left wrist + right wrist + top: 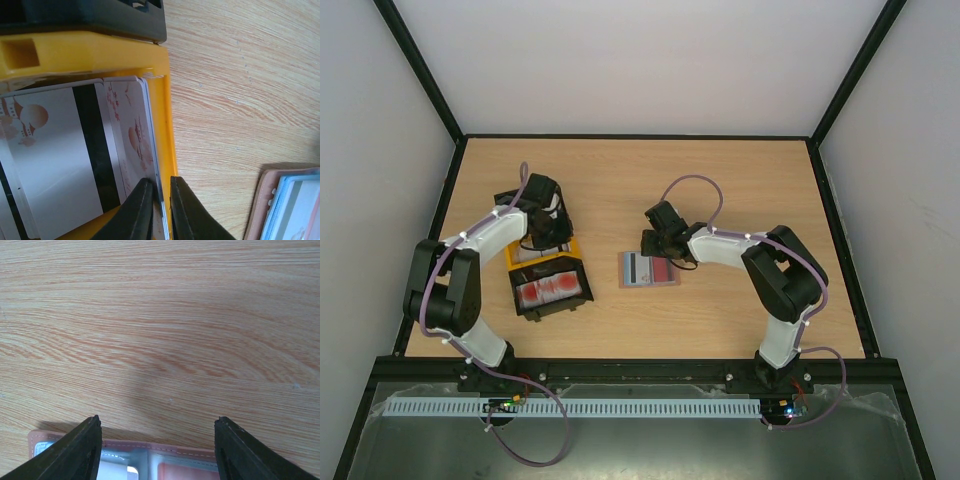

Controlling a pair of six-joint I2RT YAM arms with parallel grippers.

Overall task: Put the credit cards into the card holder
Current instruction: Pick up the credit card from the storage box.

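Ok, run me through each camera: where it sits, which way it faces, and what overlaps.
Top external: above and behind the bases, looking down on the table; shows both arms, left gripper and right gripper.
Left wrist: on the left arm, facing down at the yellow tray; its fingers pinch a credit card.
Right wrist: facing down at bare wood; its open fingers frame the card holder's edge.
Shared: the card holder shows in all three.

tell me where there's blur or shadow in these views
left wrist: the left pincer near the lens is soft, the credit cards sharp; right wrist: a soft shadow falls on the table ahead of the right pincer; top external: even light
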